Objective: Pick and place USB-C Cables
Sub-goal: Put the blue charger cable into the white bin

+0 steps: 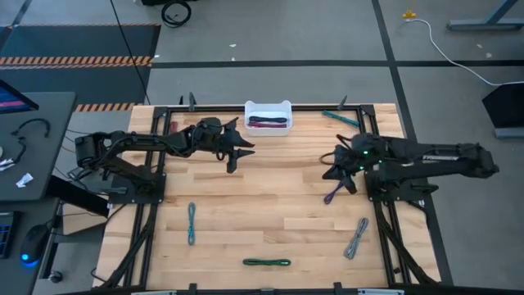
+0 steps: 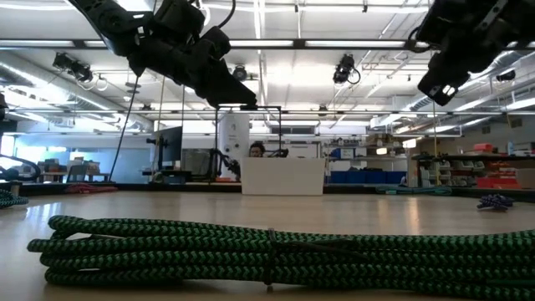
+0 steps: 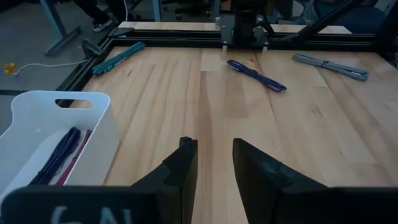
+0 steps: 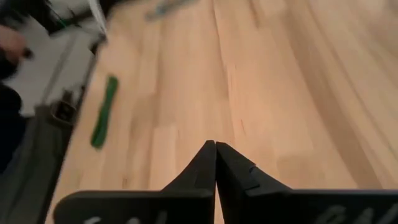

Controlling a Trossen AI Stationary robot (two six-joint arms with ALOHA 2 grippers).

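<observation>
The white bin [image 1: 268,107] stands at the table's far edge with a purple and a red cable [image 3: 61,157] inside. My left gripper [image 1: 242,151] [image 3: 214,167] hovers open just near-left of the bin, holding nothing. My right gripper [image 1: 336,170] [image 4: 216,163] is shut and empty, raised above the table's right half. A purple cable [image 1: 331,195] [image 3: 256,75] lies flat on the table just near of it. Also flat on the wood are a teal cable [image 1: 339,118], a blue-green one [image 1: 191,223], a green one [image 1: 266,262] [image 4: 104,113] and a grey one [image 1: 356,238] [image 3: 329,66].
A black metal frame [image 1: 152,176] borders the table, and the arm bases stand at its left and right edges. The green cable [image 2: 267,255] fills the low view's foreground. Bare wood lies between the two grippers. A person shows beyond the table [image 2: 257,150].
</observation>
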